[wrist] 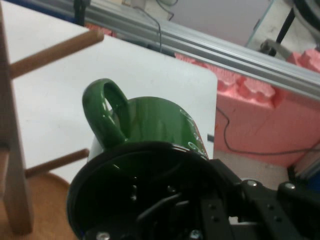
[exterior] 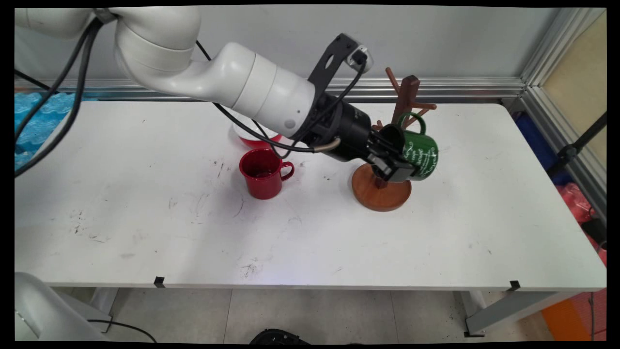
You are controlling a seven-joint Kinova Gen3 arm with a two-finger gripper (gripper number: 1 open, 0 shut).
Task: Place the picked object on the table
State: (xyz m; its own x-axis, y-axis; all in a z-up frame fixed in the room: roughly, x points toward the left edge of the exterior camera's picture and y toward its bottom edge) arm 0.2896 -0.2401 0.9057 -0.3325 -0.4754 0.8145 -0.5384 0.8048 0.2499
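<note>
While your gripper (exterior: 395, 162) is clamped on the rim of the green mug (exterior: 420, 154), that mug sits off the table, right of centre in the main frame, tipped on its side with the mouth facing the arm. One finger goes inside the mug, the other runs outside the wall. Handle (exterior: 412, 120) points up and back, close to the pegs of the wooden mug rack (exterior: 406, 97); you can't tell from either view whether handle and peg touch.

In the hand view the green mug (wrist: 160, 125) fills the lower centre, handle (wrist: 104, 111) at upper left, with two rack pegs (wrist: 55, 50) sticking out from the post along the left edge.

The rack's round base (exterior: 380, 194) rests on the white table (exterior: 145, 232) directly below the mug. Left of it, at frame centre, you have a red mug (exterior: 264, 173) standing upright, handle to the right. Behind that, partly hidden by the arm, is a red and white bowl (exterior: 256, 140).
</note>
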